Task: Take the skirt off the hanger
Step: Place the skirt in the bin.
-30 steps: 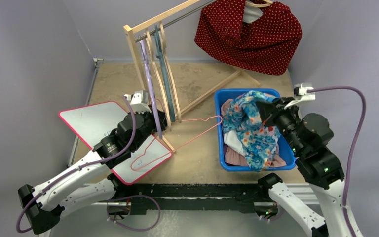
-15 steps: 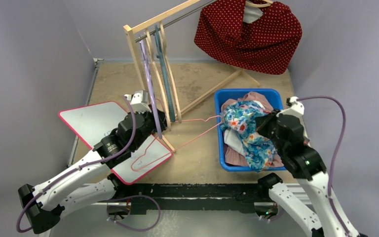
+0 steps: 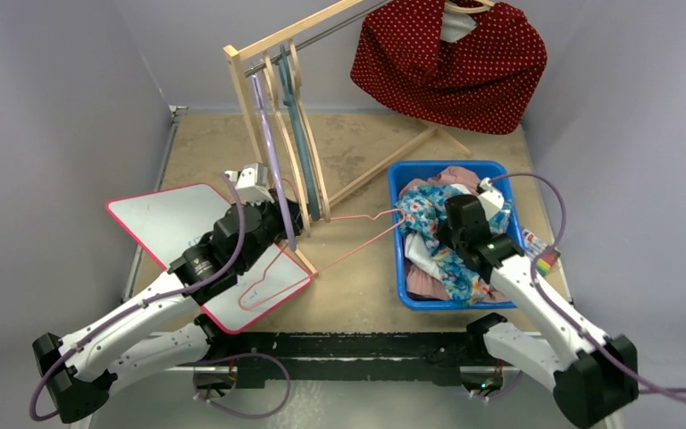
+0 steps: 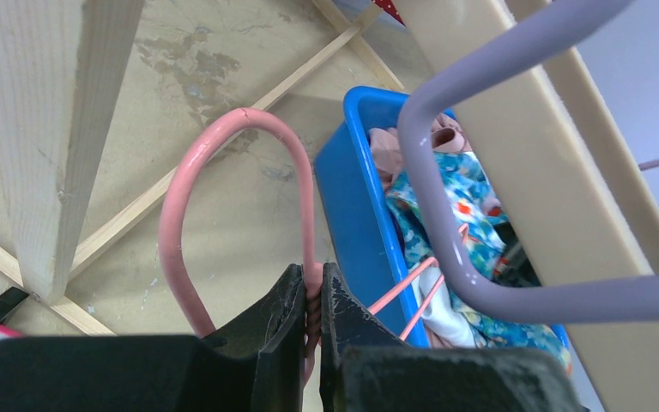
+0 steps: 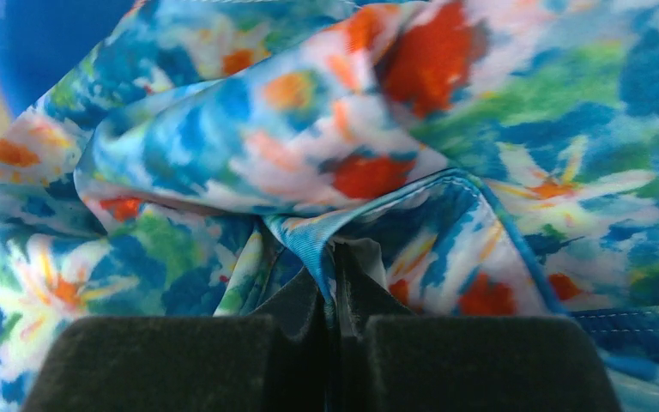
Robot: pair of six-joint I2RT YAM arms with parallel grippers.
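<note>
Clock: we read it on the overhead view, with twelve pointing away from the arm bases.
Left gripper [image 4: 311,290]: at about nine o'clock, its jaws are pressed tight on the neck of the thin pink wire hanger [image 4: 244,116], just under the hook. It holds nothing else.
Right gripper [image 5: 335,257]: at about three o'clock, low in the bin, its jaws are pinched together on a stitched fold of the skirt.
White board with a pink edge [image 3: 165,219]: it lies flat at eight o'clock, under the left arm.
Blue floral fabric skirt [image 3: 430,213]: it is heaped in the blue plastic bin [image 4: 356,223] at three o'clock, on top of other clothes. The hanger's far end reaches into its nine o'clock side.
Handling: we judge it light, limp and rather slick, so it will drape and stretch rather than push.
Hold: we would grip a seamed edge close to the wire and draw it towards three o'clock while the hanger is held fast.
Risk: the cloth may snag on the wire ends.
Wooden clothes rack [image 3: 250,98]: it stands at twelve o'clock.
Red white-dotted garment [image 3: 451,63]: it hangs at one o'clock.
</note>
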